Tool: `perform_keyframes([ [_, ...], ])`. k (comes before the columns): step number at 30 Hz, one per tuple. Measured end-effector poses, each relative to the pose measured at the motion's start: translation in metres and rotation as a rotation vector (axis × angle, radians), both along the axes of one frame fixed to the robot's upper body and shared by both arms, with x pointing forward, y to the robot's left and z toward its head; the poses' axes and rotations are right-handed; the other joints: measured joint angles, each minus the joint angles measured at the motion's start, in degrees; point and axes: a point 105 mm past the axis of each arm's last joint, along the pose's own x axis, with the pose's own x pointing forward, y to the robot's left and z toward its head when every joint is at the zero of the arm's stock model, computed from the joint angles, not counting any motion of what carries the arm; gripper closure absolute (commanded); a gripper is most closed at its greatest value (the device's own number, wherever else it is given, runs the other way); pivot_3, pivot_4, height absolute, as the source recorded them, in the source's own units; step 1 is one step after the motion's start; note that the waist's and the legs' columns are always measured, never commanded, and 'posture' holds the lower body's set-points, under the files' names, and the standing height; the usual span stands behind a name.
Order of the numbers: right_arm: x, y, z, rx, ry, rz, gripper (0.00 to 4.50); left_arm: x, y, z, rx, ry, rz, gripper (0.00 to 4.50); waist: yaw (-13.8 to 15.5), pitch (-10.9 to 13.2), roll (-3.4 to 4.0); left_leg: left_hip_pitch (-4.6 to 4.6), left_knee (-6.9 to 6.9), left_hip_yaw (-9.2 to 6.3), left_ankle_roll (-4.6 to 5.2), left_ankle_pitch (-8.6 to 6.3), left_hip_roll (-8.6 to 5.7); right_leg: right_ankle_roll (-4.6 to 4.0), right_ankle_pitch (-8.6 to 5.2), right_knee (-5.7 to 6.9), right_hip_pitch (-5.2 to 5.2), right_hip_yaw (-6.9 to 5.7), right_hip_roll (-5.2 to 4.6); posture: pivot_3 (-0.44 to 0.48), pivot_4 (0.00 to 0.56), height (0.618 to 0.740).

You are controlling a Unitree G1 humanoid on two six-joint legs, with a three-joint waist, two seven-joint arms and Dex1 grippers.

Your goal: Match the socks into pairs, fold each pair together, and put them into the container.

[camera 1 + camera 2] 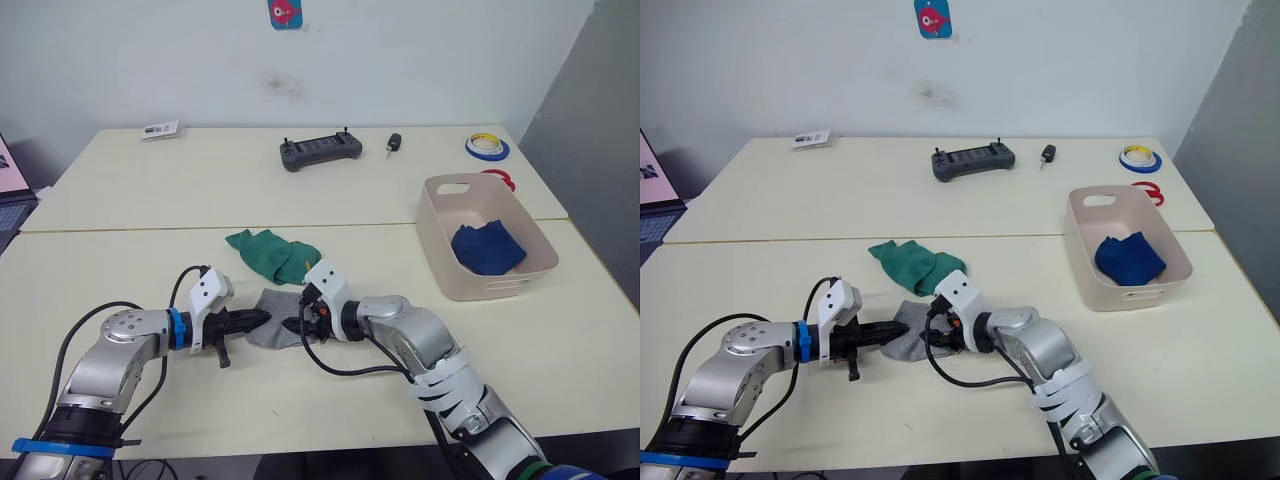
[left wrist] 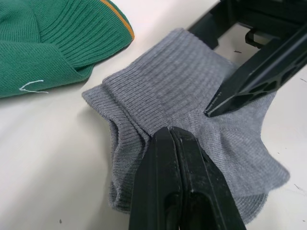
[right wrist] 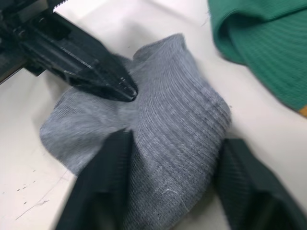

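Blue pair [image 1: 487, 248] already in container [image 1: 440, 250]; grey socks [image 1: 277, 331] well left of it, pinned by closed left gripper [image 1: 262, 318], straddled by spread right gripper [image 3: 165, 184]; green socks [image 1: 273, 252] beside, untouched.

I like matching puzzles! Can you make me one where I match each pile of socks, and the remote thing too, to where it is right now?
Things:
1. blue socks
2. green socks
3. grey socks
4. black controller

Places:
A. between the two grippers
B. far side of the table, near the wall
C. inside the container
D. loose on the table, just beyond the grey ones

Pairs: 1-C, 2-D, 3-A, 4-B
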Motion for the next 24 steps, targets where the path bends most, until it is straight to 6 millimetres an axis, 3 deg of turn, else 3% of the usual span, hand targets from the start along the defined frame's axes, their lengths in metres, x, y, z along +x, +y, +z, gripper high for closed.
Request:
perform_keyframes([
  [3, -0.001, 0.0, 0.0, 0.012, 0.011, 0.007, 4.09, 0.0, 0.0, 0.0, 0.0, -0.001, 0.001, 4.5, 0.04, 0.0, 0.0, -0.01, 0.0, 0.0, 0.0, 0.0, -0.01, 0.0, 0.0, 0.0, 0.0, 0.0, 0.0, 0.0, 0.15, 0.74],
  [4, -0.001, 0.0, 0.001, 0.013, 0.01, 0.007, 4.23, -0.001, 0.0, 0.0, -0.001, 0.0, 0.003, 4.5, 0.04, 0.0, 0.0, -0.01, 0.0, 0.0, 0.0, 0.0, -0.01, 0.0, 0.0, 0.0, 0.0, 0.0, 0.0, 0.0, 0.15, 0.74],
  [8, 0.0, -0.007, 0.009, 0.023, -0.038, 0.003, 4.25, -0.003, 0.002, 0.004, -0.041, 0.017, 0.027, 4.5, 0.11, 0.04, 0.02, -0.12, 0.01, -0.02, 0.0, 0.0, -0.01, 0.0, 0.0, -0.02, -0.07, -0.02, -0.02, 0.0, 0.15, 0.74],
  [11, 0.005, -0.022, 0.028, 0.035, -0.136, -0.018, 4.25, -0.005, 0.006, 0.011, -0.086, 0.052, 0.056, 4.5, 0.22, 0.09, 0.0, -0.17, 0.03, -0.02, 0.0, 0.0, -0.04, 0.0, 0.0, -0.04, -0.08, -0.03, -0.05, 0.0, 0.15, 0.74],
  [15, 0.01, -0.056, 0.066, 0.051, -0.315, -0.076, 4.25, -0.004, 0.003, 0.04, -0.15, 0.055, 0.042, 4.5, 0.44, 0.15, -0.05, -0.21, 0.04, -0.04, -0.01, 0.01, -0.08, 0.0, 0.0, -0.07, -0.06, -0.08, -0.12, 0.0, 0.15, 0.74],
  [19, 0.013, -0.1, 0.097, 0.056, -0.443, -0.183, 4.25, -0.009, -0.015, 0.064, -0.214, 0.048, -0.035, 4.5, 0.34, 0.16, -0.04, -0.19, 0.02, 0.0, -0.01, 0.0, -0.1, 0.0, 0.0, -0.09, -0.04, -0.03, -0.11, 0.0, 0.15, 0.74],
  [24, 0.02, -0.185, 0.13, -0.074, -0.583, -0.404, 4.25, -0.017, -0.036, 0.082, -0.266, 0.063, -0.133, 4.5, 0.45, 0.26, -0.03, -0.18, 0.02, 0.06, -0.02, 0.01, -0.14, 0.0, 0.0, -0.1, -0.01, 0.0, -0.11, 0.0, 0.15, 0.74],
])
